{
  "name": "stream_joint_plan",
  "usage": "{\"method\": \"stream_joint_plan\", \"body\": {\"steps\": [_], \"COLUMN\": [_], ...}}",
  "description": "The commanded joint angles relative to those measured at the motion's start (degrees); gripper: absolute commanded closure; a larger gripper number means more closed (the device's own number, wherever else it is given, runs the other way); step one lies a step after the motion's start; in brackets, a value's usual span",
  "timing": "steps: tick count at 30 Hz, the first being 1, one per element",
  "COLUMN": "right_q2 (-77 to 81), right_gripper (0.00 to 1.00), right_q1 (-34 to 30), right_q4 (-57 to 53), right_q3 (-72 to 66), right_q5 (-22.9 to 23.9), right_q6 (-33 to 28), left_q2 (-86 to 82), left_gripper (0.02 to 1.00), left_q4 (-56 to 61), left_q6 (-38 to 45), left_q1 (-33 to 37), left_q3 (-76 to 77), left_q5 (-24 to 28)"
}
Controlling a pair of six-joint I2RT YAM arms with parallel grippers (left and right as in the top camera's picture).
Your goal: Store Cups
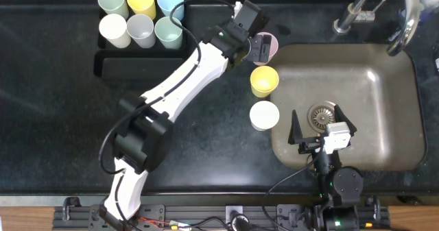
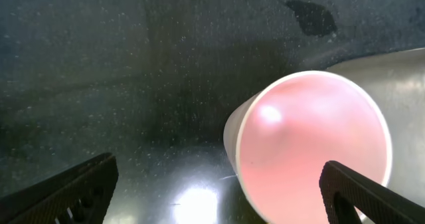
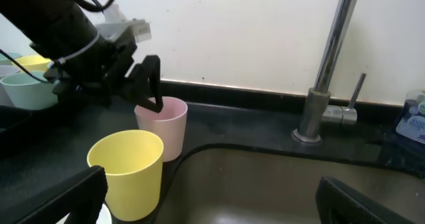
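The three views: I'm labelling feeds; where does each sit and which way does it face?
Top view: fixed overhead, looking down on counter and sink; left arm and right arm rise from the bottom edge.
Left wrist view: on the left arm, looking down into the pink cup; left tool at bottom corners.
Right wrist view: over the sink, facing back wall and faucet; right tool at bottom corners.
Shared: both wrist views show the pink cup.

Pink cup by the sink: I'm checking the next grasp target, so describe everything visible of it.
The pale pink, plastic-looking cup stands upright and empty on the dark speckled countertop, beside the steel sink. Smooth tapered wall, thin rim. The left end effector is open above it, one finger at its rim; contact unclear.
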Motion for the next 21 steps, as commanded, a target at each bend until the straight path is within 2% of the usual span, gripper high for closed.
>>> {"method": "stream_joint_plan", "body": {"steps": [1,2,4,6,7,9,10,21], "right_q2": [-0.4,-0.4,-0.4,-0.4,-0.4,-0.4,-0.4,-0.4], "right_gripper": [0.003,0.005,0.005,0.005,0.005,0.003,0.003,0.005], "right_q1": [0.3,0.3,0.3,0.3,0.3,0.3,0.3,0.3], "right_q4": [0.3,0.3,0.3,0.3,0.3,0.3,0.3,0.3], "right_q3": [-0.8,-0.8,-0.8,-0.8,-0.8,-0.8,-0.8,-0.8], "right_q5": [-0.1,-0.1,-0.1,-0.1,-0.1,-0.1,-0.1,-0.1], "right_q6": [0.2,0.2,0.2,0.2,0.2,0.2,0.2,0.2], "left_q2": [1.7,1.9,2.0,2.0,2.0,2.0,2.0,1.8], "left_gripper": [0.02,0.02,0.154,0.446,0.627,0.873,0.963,0.982], "left_q4": [0.9,0.9,0.9,0.9,0.9,0.9,0.9,1.0], "left_q6": [-0.9,-0.8,-0.8,-0.8,-0.8,-0.5,-0.3,-0.3], "left_q1": [-0.5,-0.5,-0.5,-0.5,-0.5,-0.5,-0.5,-0.5], "left_q3": [1.3,1.3,1.3,1.3,1.3,1.3,1.3,2.3], "left_q5": [0.4,0.4,0.4,0.4,0.4,0.4,0.4,0.4]}}
